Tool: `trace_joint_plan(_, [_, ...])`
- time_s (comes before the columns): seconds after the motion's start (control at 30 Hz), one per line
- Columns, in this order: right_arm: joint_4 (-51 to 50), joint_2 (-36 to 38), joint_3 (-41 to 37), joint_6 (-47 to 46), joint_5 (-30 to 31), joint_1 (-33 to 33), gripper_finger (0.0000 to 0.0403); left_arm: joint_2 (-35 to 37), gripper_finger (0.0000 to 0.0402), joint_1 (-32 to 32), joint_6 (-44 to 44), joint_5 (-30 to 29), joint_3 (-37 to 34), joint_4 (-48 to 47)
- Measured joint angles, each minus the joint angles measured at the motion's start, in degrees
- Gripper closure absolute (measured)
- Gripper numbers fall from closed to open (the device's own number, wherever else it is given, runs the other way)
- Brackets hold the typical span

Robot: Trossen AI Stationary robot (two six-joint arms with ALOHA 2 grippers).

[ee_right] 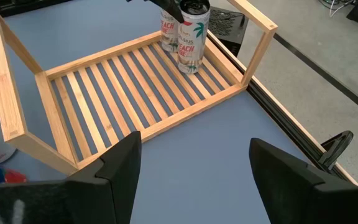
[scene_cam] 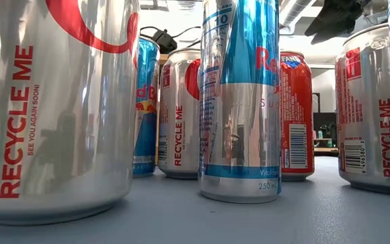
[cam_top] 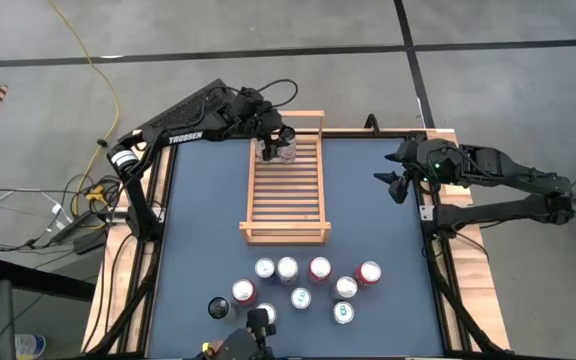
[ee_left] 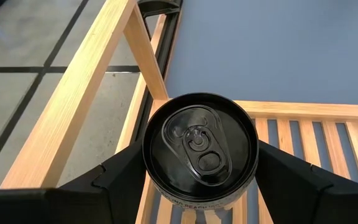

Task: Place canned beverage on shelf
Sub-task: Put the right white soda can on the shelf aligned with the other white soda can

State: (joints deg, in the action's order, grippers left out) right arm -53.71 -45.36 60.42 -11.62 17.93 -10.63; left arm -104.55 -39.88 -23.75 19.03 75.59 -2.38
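At shelf [cam_top: 286, 190] far rail: left gripper [cam_top: 275, 150] apparently clamps can [ee_left: 201, 148].

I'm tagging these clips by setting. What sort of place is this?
Probably a robotics lab or workshop, not a shop: bare concrete floor with loose cables, two arms at a blue table, a wooden shelf, the left hand holding a can.
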Motion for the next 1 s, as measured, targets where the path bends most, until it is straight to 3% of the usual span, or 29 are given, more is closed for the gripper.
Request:
trace_joint_plan(0.57, [0.0,0.0,0.0,0.0,0.2,0.0,0.0132,0.1,0.015,-0.1,-0.3,0.1,0.0,-0.6])
trace_joint_plan(0.77, [0.0,0.0,0.0,0.0,0.2,0.0,0.0132,0.1,0.0108,-0.2,-1.0,2.6,0.0,-0.7])
trace_joint_plan(1.0, [0.0,0.0,0.0,0.0,0.2,0.0,0.0132,0.2,0.0063,-0.2,-0.5,-1.1,0.6,-1.1])
